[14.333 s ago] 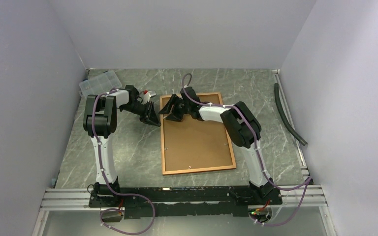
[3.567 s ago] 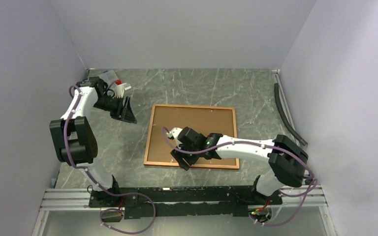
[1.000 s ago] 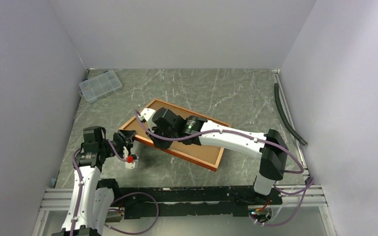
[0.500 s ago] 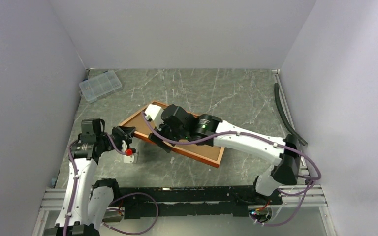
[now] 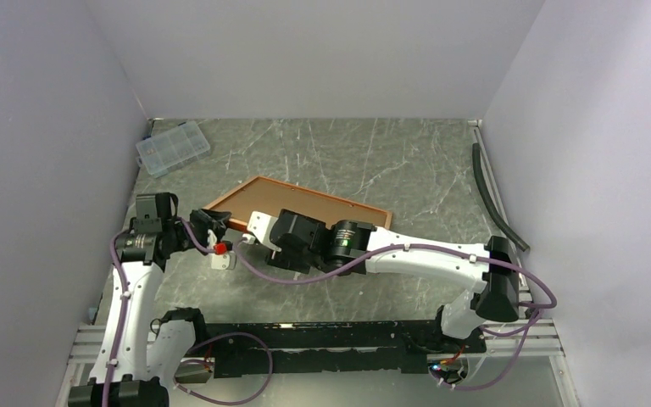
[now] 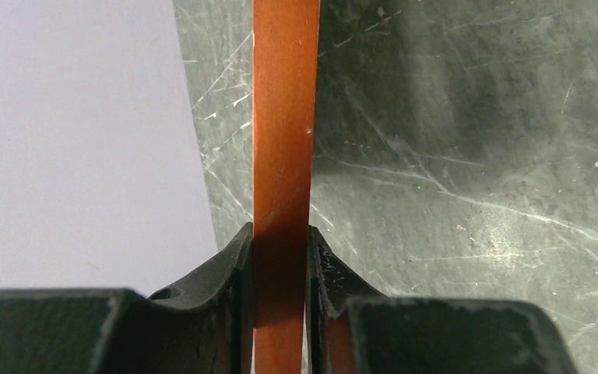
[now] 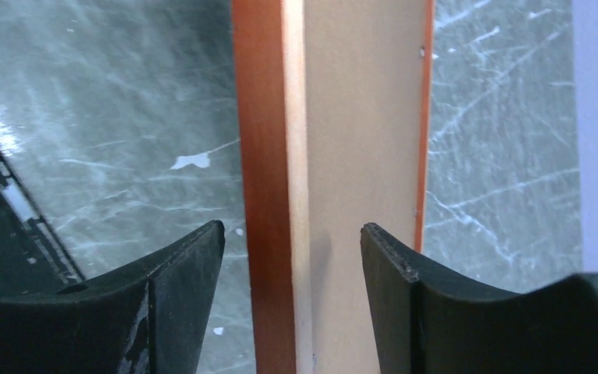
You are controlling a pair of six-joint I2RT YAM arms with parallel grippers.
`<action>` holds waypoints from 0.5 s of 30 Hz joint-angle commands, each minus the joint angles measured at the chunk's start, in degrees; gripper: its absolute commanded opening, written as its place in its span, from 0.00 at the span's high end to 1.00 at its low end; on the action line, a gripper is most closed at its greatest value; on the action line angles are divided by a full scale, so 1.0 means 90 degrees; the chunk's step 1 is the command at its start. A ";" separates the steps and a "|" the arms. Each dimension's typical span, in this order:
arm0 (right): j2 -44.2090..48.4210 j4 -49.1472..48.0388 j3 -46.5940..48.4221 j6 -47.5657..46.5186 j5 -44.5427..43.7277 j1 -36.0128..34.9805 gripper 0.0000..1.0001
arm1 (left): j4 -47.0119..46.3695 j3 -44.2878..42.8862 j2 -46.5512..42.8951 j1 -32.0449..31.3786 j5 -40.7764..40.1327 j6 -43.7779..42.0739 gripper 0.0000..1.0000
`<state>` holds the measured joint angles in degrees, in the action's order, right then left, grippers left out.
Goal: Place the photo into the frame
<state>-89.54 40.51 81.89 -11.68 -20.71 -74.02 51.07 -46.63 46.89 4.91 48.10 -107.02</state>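
The frame (image 5: 305, 202) has a red-orange border and a tan-brown back. It is raised off the table and tilted, back side facing the top camera. My left gripper (image 5: 213, 229) is shut on the frame's left end; in the left wrist view both fingers (image 6: 237, 269) press the orange edge (image 6: 284, 117). My right gripper (image 5: 260, 235) is open and straddles the near edge. In the right wrist view its fingers (image 7: 187, 273) stand apart on either side of the red edge and pale back (image 7: 350, 156), gripper centre (image 7: 292, 257). The photo is not in view.
A clear plastic organiser box (image 5: 174, 146) sits at the far left corner. A black hose (image 5: 496, 195) lies along the right wall. The metal rail (image 5: 305, 339) with the arm bases runs along the near edge. Grey walls enclose three sides.
The frame has swung and tipped up more steeply off the table. My left gripper moved up to its left end and shut on it. My right gripper slid along to the near edge.
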 commanded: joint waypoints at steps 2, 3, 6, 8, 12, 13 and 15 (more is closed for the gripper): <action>-0.0070 -0.0316 0.0003 -0.0277 -0.1169 -0.0011 0.37 | 0.0150 -0.0408 0.0013 0.0016 0.0526 0.0875 0.92; -0.0077 -0.0434 -0.0036 -0.0309 -0.1295 -0.0016 0.39 | 0.0160 -0.0448 0.0034 0.0017 0.0533 0.0898 0.92; -0.0003 -0.0780 -0.0202 -0.0496 -0.1439 0.0000 0.47 | 0.0145 -0.0525 0.0047 0.0011 0.0557 0.0979 0.92; 0.0025 -0.0952 -0.0247 -0.0571 -0.1518 -0.0007 0.56 | 0.0108 -0.0555 0.0045 0.0011 0.0584 0.1045 0.91; 0.0076 -0.1211 -0.0241 -0.0632 -0.1650 -0.0007 0.74 | -0.0061 -0.0578 0.0009 0.0014 0.0641 0.1242 0.86; 0.0105 -0.1248 -0.0228 -0.0646 -0.1654 -0.0007 0.76 | -0.0115 -0.0587 0.0005 0.0014 0.0664 0.1338 0.81; 0.0157 -0.1231 -0.0087 -0.0599 -0.1619 0.0001 0.78 | -0.0251 -0.0621 -0.0007 0.0011 0.0703 0.1513 0.70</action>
<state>-90.35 35.29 79.35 -18.57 -31.40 -74.46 50.50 -49.01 47.53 4.91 48.07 -101.36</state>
